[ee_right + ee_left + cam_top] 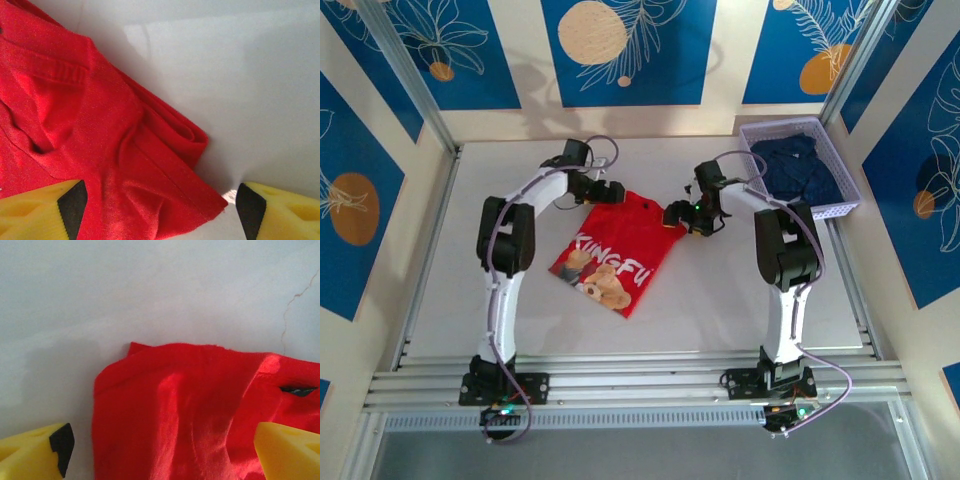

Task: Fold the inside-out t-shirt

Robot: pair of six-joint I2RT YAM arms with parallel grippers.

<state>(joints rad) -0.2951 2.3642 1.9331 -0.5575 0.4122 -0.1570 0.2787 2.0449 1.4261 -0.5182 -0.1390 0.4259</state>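
While the inside-out t-shirt (pixel 620 245) lies flat left of the basket (pixel 848 207), long axis slanting toward me, my left gripper (pixel 611 191) and right gripper (pixel 677 214) hang wide open and empty over its far corners, right nearer the basket.

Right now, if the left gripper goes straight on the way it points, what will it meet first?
Most likely the red t-shirt: its bunched edge lies just ahead of the open left gripper. Beyond it is the white table; depth is unclear.
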